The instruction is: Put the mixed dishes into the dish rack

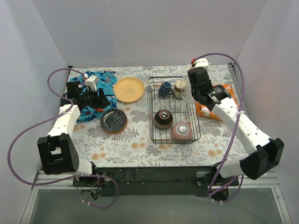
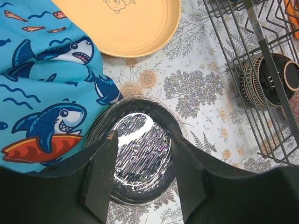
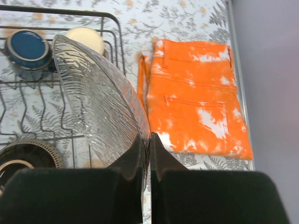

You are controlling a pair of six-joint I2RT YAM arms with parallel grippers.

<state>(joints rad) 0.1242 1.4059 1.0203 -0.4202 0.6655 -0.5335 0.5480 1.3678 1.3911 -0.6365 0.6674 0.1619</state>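
Note:
The black wire dish rack [image 1: 154, 109] holds a dark blue mug [image 1: 164, 88], a beige cup [image 1: 180, 87], a brown-ringed bowl [image 1: 163, 119] and a pink bowl [image 1: 181, 132]. My right gripper [image 3: 148, 137] is shut on the rim of a clear ribbed plate [image 3: 93, 98], held tilted on edge above the rack's right side [image 3: 117, 37]. My left gripper [image 2: 142, 137] is open in the air near a dark grey patterned plate [image 2: 135, 149]. That plate [image 1: 113, 120] lies left of the rack. A yellow-orange plate [image 1: 129, 89] lies flat behind it.
A blue shark-print cloth [image 1: 96, 91] lies bunched at the far left under my left arm. An orange and white folded garment [image 3: 196, 102] lies right of the rack, beside the table's right edge. White walls close in three sides.

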